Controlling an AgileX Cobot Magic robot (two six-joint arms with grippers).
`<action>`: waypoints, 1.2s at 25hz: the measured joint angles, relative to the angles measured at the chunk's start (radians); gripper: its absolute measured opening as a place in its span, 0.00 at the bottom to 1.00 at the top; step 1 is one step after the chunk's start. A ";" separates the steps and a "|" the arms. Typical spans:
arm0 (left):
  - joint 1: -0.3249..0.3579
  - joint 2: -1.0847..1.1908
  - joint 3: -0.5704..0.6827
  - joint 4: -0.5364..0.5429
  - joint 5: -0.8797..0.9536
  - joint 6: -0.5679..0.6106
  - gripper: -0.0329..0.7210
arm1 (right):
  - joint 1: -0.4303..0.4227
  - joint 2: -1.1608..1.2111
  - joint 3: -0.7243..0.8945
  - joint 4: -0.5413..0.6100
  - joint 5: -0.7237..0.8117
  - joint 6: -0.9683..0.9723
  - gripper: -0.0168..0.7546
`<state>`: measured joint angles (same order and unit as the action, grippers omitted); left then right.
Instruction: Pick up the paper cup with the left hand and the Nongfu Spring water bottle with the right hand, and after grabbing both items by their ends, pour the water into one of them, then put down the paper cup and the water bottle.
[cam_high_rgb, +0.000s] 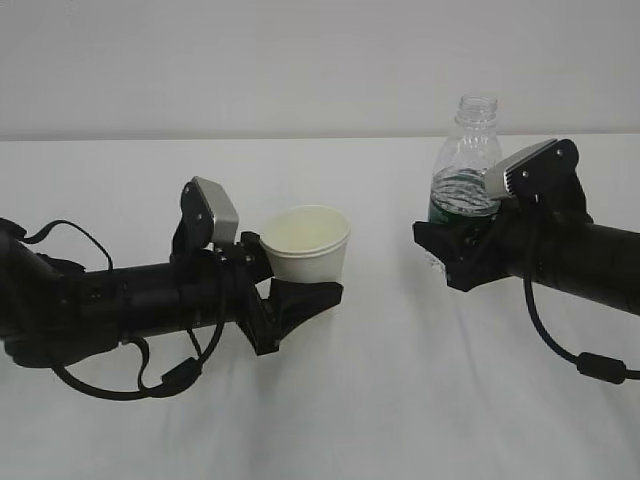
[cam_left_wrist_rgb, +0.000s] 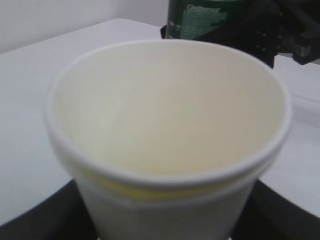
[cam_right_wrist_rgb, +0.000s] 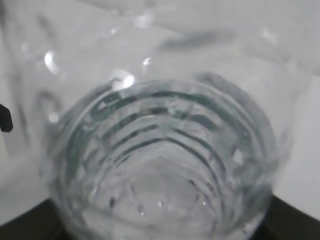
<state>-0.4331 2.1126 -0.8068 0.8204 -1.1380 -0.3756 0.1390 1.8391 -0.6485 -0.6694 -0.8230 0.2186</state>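
The off-white paper cup (cam_high_rgb: 308, 243) stands upright with my left gripper (cam_high_rgb: 303, 296) shut on its base. In the left wrist view the cup (cam_left_wrist_rgb: 165, 115) fills the frame, and its pale yellowish inside looks dry. A black finger (cam_left_wrist_rgb: 35, 220) shows at each lower corner. My right gripper (cam_high_rgb: 452, 252) is shut on the lower part of the uncapped Nongfu Spring water bottle (cam_high_rgb: 466, 150), which also stands upright. Water (cam_high_rgb: 462, 190) fills it to about the green label. In the right wrist view the ribbed bottle (cam_right_wrist_rgb: 160, 150) leaves the black fingertips showing at the lower corners. Cup and bottle are about a cup's width apart.
The white table (cam_high_rgb: 400, 400) runs back to a pale wall (cam_high_rgb: 300, 60). Black cables (cam_high_rgb: 570, 350) loop below both arms. In the left wrist view the bottle's green label (cam_left_wrist_rgb: 200, 20) and the right arm (cam_left_wrist_rgb: 270, 30) sit just beyond the cup's rim.
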 joint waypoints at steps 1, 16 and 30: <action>-0.012 0.000 0.000 -0.001 0.000 0.000 0.69 | 0.000 0.000 0.000 -0.004 0.000 0.000 0.61; -0.081 0.000 -0.062 -0.007 0.008 0.009 0.69 | 0.000 0.000 0.000 -0.050 0.000 0.000 0.61; -0.081 0.000 -0.062 -0.004 0.008 0.089 0.68 | 0.000 -0.001 0.000 -0.063 0.031 -0.110 0.61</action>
<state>-0.5144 2.1126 -0.8683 0.8165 -1.1301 -0.2863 0.1390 1.8384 -0.6485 -0.7321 -0.7921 0.1081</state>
